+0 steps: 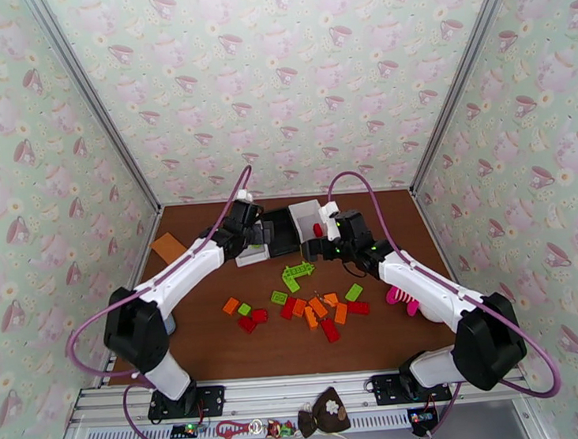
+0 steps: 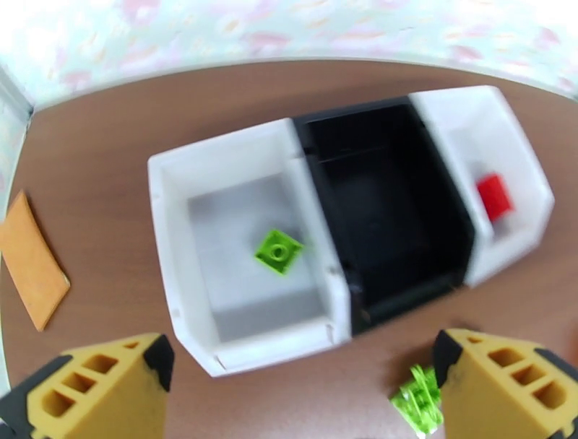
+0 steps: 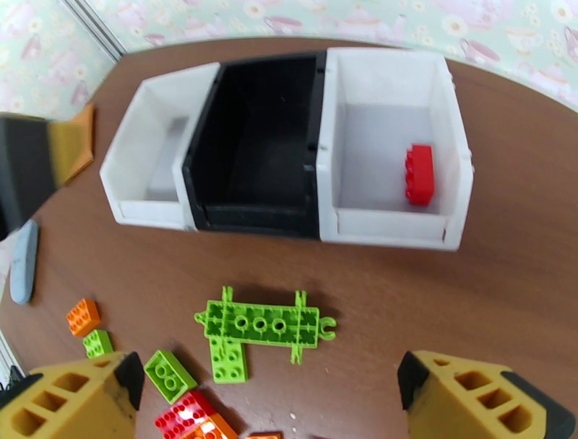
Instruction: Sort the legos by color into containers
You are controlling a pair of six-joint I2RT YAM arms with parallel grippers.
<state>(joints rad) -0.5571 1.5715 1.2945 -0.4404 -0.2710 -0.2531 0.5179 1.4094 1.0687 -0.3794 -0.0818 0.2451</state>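
Three containers stand side by side at the back of the table: a left white bin [image 2: 173, 238], a black bin [image 2: 383, 209] and a right white bin [image 3: 390, 123]. One lime green lego [image 2: 278, 250] lies in the left white bin, and a red lego [image 3: 420, 173] lies in the right white bin. My left gripper [image 2: 303, 390] hovers open above the near edge of the left white bin, with nothing between its fingers. My right gripper [image 3: 267, 397] is open over a lime green lego plate [image 3: 264, 325] in front of the bins. Several loose legos [image 1: 319, 305] lie mid-table.
A flat orange card [image 1: 168, 247] lies left of the bins. A grey-blue oblong object [image 3: 23, 260] sits near the left edge. A pink comb-like thing [image 1: 401, 297] lies by the right arm. Patterned walls close in three sides of the table.
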